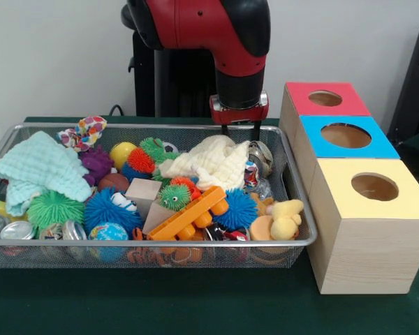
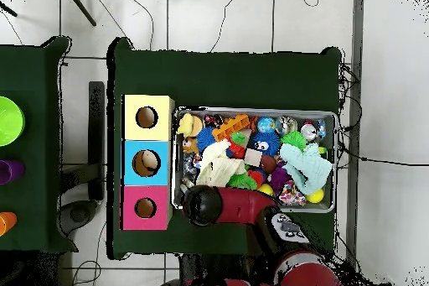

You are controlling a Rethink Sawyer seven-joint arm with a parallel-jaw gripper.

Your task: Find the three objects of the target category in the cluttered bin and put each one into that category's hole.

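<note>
Two dark fingertips of the red-and-black arm's pincer (image 1: 240,129) hang over the far rim of the wide silver wire-mesh basket (image 1: 195,243), just above the crumpled cream waffle cloth (image 1: 208,161); the fingers stand a little apart with nothing between them. From overhead the arm's wrist covers the pincer at the basket's robot-side edge.

One small ruffled fabric piece, white with red, blue, yellow and green print (image 1: 85,132), lies draped on the basket's far rim beside the large mint-green waffle cloth (image 1: 38,170). Two more such pieces cannot be made out among the clutter.

Elsewhere in the basket lie spiky rubber balls in blue, green and purple, an orange plastic toy piece (image 1: 188,215), pale wooden blocks and a yellow plush animal (image 1: 285,217).

Just beside the basket stands a row of three pale wooden boxes. The nearest one's yellow top carries the round dark hole (image 1: 374,186), empty as far as it shows; the blue-topped box (image 1: 346,136) and red-topped box (image 1: 325,98) follow behind it.
</note>
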